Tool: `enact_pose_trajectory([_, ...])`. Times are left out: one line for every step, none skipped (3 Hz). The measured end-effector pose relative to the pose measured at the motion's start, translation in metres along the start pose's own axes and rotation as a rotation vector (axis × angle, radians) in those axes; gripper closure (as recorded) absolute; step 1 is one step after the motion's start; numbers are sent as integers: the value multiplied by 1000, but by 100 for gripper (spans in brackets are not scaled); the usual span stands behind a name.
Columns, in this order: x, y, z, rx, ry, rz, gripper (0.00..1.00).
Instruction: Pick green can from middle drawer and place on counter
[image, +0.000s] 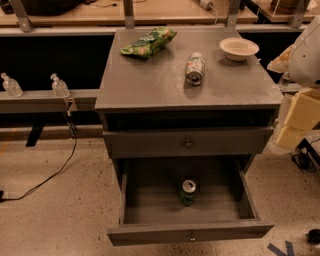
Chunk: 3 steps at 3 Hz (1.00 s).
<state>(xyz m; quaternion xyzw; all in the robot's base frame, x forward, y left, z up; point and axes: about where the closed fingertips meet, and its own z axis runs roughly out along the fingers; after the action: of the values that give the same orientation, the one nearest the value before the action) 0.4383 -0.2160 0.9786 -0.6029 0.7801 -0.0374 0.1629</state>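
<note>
From the one camera, looking down at the cabinet: the drawer (123, 196) is pulled well out, its tray open to view, and the can (188, 192) stands upright inside it, about mid-width and a little right of centre, silver top and tab facing up. It touches neither side wall, and nothing else lies in the tray. Above it a shut drawer front (150, 144) with one knob sits under the worktop (150, 82).

On the worktop are a green snack bag (148, 42) at the back left, a pale can (195, 68) lying on its side near the middle, and a white bowl (239, 48) at the back right. The front edge is bare.

Of the robot I see only the pale gripper at the right edge, beside the cabinet and well apart from the can. The hand is open.

As I judge it, the drawer being open is the only step done. Reaching into the tray, gripping the can, lifting it clear of the upper front and setting it on the worktop are all left.
</note>
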Motion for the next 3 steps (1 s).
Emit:
enact_pose_trajectory([0,0,0,0,0,0,0])
enact_pose_trajectory([-1,1,14,14,-41,13,0])
enact_pose_trajectory([-2,51,82,-34,-230,-1,0])
